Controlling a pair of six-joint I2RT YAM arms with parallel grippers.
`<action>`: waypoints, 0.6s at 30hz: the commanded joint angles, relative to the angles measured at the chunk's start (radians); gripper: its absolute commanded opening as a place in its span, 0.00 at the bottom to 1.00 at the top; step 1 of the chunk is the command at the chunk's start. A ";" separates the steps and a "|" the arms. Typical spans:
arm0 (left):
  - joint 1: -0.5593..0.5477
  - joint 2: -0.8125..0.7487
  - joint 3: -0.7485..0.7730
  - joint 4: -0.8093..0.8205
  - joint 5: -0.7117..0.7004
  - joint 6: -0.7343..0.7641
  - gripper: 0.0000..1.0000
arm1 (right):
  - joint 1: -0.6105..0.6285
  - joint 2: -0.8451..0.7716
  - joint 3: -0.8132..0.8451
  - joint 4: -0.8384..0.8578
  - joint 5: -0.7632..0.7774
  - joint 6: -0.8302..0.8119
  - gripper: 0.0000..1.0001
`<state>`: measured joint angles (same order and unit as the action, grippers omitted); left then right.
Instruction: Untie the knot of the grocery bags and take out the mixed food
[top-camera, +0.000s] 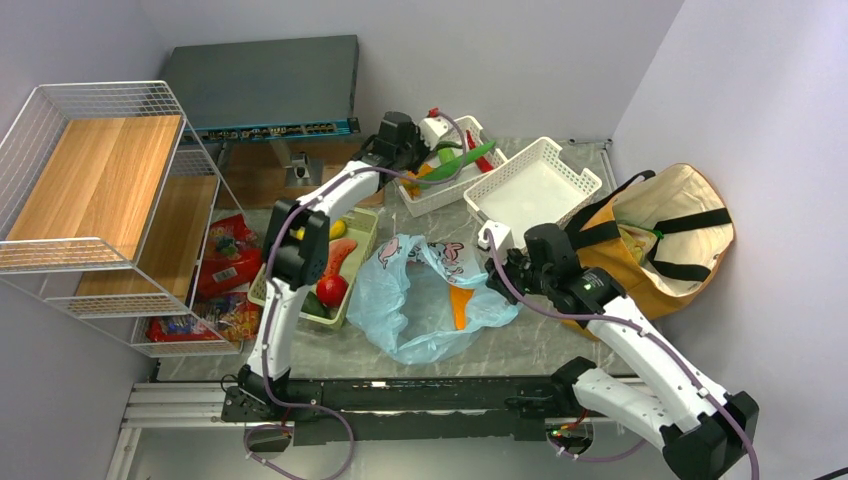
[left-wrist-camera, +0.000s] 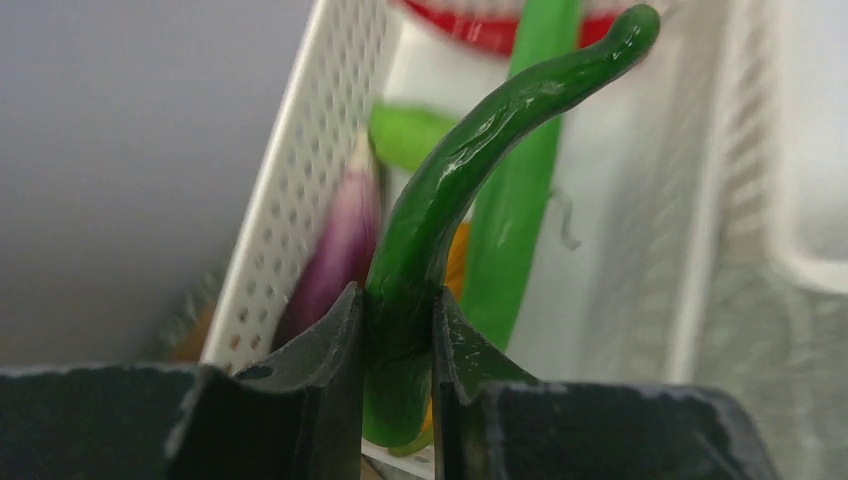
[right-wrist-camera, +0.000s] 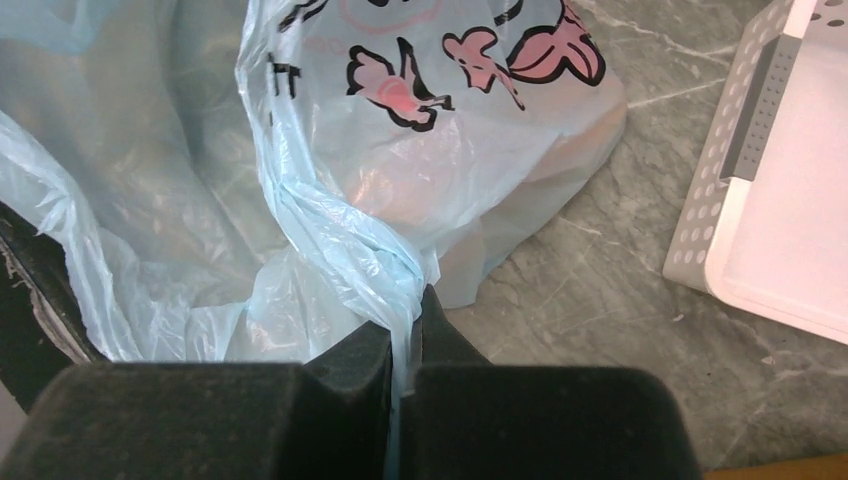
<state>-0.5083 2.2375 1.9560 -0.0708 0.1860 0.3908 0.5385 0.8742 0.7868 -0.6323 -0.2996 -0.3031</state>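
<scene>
Both claws were closed: the left claw (left-wrist-camera: 398, 312) gripped the green pepper (left-wrist-camera: 452, 178) at the far white basket (left-wrist-camera: 290, 170); the right claw (right-wrist-camera: 405, 335) pinched a twisted strand of the light-blue bag (right-wrist-camera: 330, 215).

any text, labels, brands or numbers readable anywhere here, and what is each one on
None can be read as words.
light-blue plastic bag: pink-and-black drawings plus a few black strokes broken by creases, not legible.
red snack packs at the left: print too small to read.
grey box at the back: marks along its port strip too small to read.
</scene>
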 joint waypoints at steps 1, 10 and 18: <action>0.043 0.089 0.204 -0.066 -0.001 -0.004 0.26 | -0.005 0.036 0.076 0.007 0.049 -0.038 0.00; 0.043 -0.104 0.112 -0.186 0.134 -0.066 0.99 | -0.060 0.123 0.208 -0.088 0.064 -0.107 0.11; 0.048 -0.620 -0.335 -0.277 0.339 -0.201 1.00 | -0.111 0.126 0.352 -0.231 0.073 -0.224 0.77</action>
<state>-0.4599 1.8374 1.7428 -0.3069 0.3862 0.2840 0.4255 1.0119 1.0138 -0.7769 -0.2176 -0.4458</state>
